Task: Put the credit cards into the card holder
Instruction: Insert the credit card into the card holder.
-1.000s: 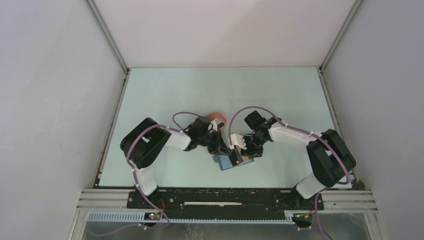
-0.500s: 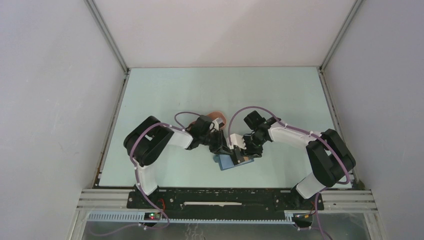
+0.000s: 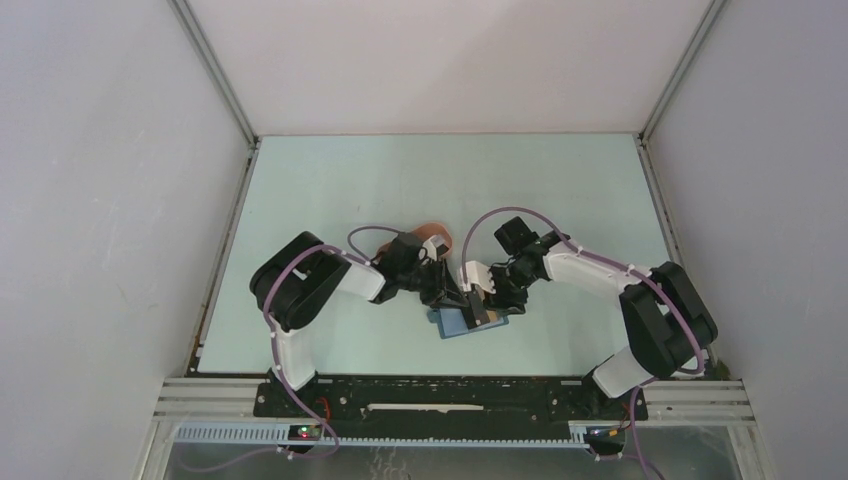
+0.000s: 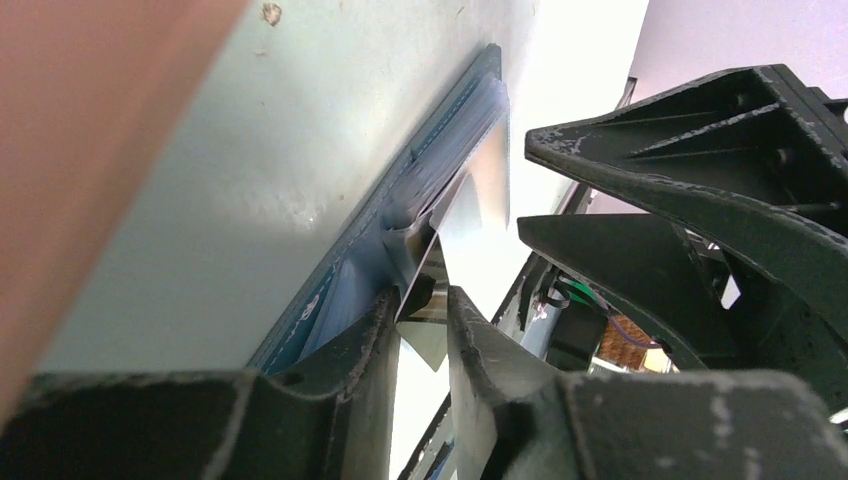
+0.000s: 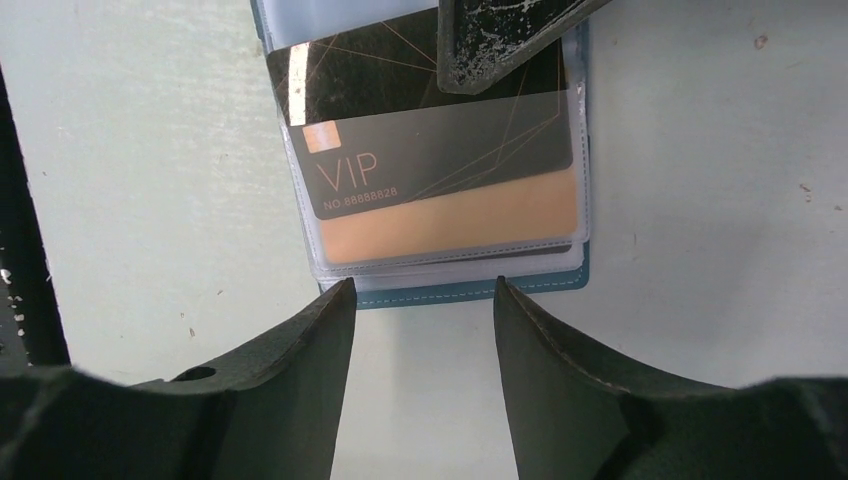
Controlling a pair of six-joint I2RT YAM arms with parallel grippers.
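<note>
The blue card holder [image 3: 452, 326] lies open on the table between both arms. In the right wrist view its clear pockets [image 5: 440, 262] hold a tan-orange card [image 5: 450, 222], with a black VIP card [image 5: 400, 150] partly slid into a pocket above it. My left gripper [image 4: 421, 303] is slightly open around the black card's [image 4: 470, 205] outer edge, and one of its fingers [image 5: 500, 35] shows over the card from the right wrist. My right gripper [image 5: 420, 290] is open and empty, just above the holder's near blue edge [image 5: 470, 290]. In the top view the left gripper [image 3: 460, 300] and right gripper [image 3: 495, 302] meet over the holder.
A pink oval tray [image 3: 436, 238] sits just behind the left gripper and fills the left wrist view's upper left [image 4: 90, 110]. Grey walls enclose the table [image 3: 400, 180] on three sides. The arm bases stand at the near edge.
The left gripper has crept right toward the holder with the black card. The right wrist has shifted slightly right; its fingers stay over the holder.
</note>
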